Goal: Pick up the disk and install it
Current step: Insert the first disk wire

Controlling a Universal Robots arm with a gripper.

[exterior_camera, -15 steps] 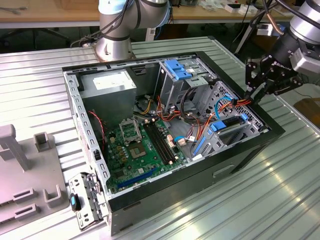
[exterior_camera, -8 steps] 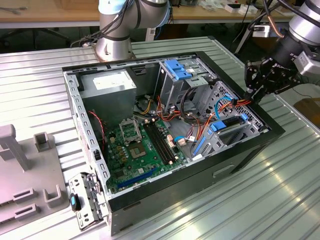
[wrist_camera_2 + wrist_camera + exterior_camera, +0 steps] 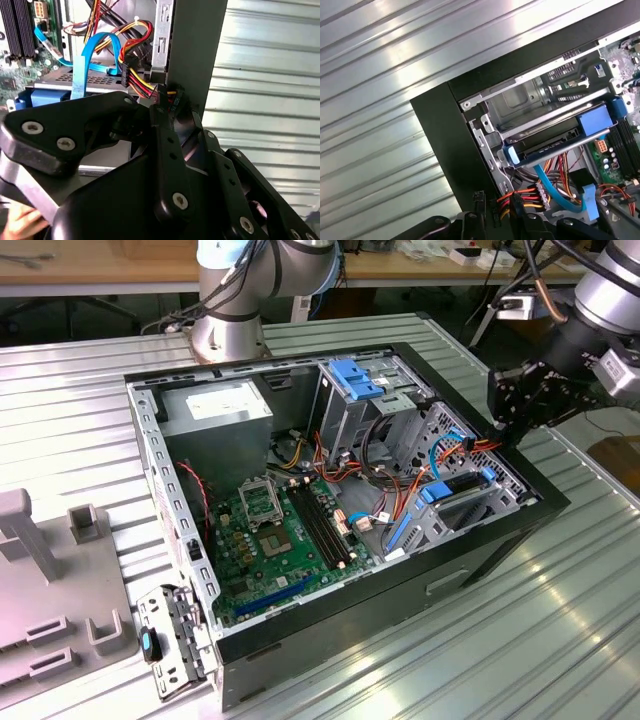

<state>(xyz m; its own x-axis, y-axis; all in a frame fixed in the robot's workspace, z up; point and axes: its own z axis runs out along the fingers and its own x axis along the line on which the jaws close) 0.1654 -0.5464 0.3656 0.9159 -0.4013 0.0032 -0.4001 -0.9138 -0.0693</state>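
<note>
Right now I have the gripper (image 3: 505, 420) hanging at the rim of the open computer case (image 3: 540, 505), at the corner on the exterior view's right, over the ribbed metal table (image 3: 560, 620). It is pressed in close to the bundle of red, yellow and black wires (image 3: 525, 197) that plugs in at that corner. Whether the gripper is clenched on that plug or released I cannot tell from my feeds.

The disk (image 3: 460, 498) is not in the gripper. It stands on edge inside the metal drive cage (image 3: 520, 102) in that same corner, and its blue side rail (image 3: 555, 149) runs parallel to the cage's bars. I judge it seated in its bay, or very nearly.

From the gripper, the disk lies just inward and lower, toward the exterior view's left, near but apart. A blue ribbon cable (image 3: 80, 70) loops between the two.
</note>
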